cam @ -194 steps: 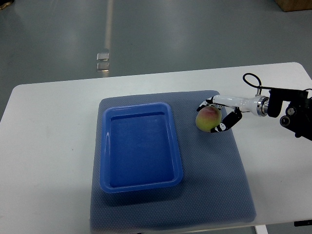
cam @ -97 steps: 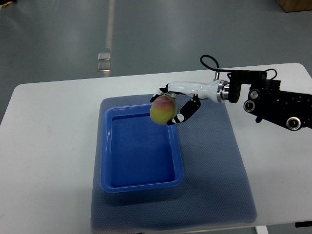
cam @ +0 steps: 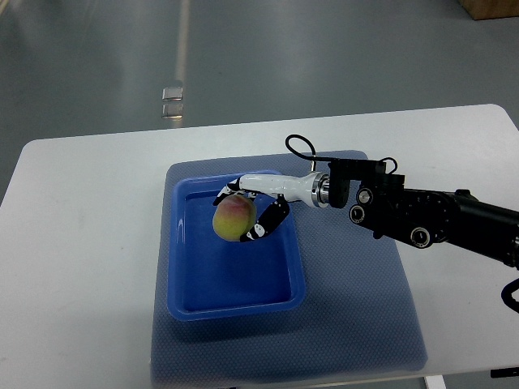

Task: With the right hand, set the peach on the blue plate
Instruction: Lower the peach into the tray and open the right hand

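Your right robot hand [cam: 250,215] has its fingers wrapped around the peach [cam: 233,219], holding it over the far half of the blue plate [cam: 180,267], inside the rim. The plate's long axis runs away from you, with its open floor directly below the fruit. Lowering straight down looks sufficient before letting go.

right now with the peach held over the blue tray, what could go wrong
1. The right hand grips the peach over the blue plate; I cannot tell whether it touches the floor, so an early release could let the round fruit drop and roll.
2. The peach sits toward the plate's far end, so it might bump that rim.
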Tool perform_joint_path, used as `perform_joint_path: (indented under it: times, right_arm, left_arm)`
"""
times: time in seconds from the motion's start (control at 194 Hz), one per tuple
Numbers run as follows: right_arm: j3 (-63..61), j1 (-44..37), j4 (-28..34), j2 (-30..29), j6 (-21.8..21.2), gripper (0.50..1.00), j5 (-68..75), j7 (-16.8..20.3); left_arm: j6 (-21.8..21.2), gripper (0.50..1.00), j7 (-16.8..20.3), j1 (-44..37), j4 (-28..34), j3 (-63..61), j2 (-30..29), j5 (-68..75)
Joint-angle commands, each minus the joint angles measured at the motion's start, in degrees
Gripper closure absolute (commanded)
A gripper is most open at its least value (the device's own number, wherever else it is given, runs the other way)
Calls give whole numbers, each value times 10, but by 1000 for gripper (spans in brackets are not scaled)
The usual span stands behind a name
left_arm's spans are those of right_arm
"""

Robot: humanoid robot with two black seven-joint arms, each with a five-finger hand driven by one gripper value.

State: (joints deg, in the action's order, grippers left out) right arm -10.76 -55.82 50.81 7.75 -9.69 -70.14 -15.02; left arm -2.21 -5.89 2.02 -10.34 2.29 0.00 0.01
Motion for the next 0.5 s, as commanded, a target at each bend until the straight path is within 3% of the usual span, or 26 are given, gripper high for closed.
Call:
perform_joint_path:
  times: [0.0,0.036,0.041,0.129,0.305,0.496]
  right_arm:
    - [0,9,-4,-5,1,801,0,-2]
    - [0,9,-4,-5,1,801,0,-2]
    - [-1,10,-7,-5,2,682,0,-4]
    - [-3,10,-7,-3,-2,566,1,-6]
    - [-12,1,-4,9,-6,566,9,-7]
    - [-120,-18,8,81,-25,566,57,-8]
  left_arm:
    - [0,500,0,0,0,0,0,1]
    - [0,500,0,0,0,0,0,1]
    - [0,500,0,0,0,0,0,0]
    - [0,500,0,0,0,0,0,0]
    - [0,500,0,0,1,0,0,0]
    - [1,500,0,0,1,-1,0,0]
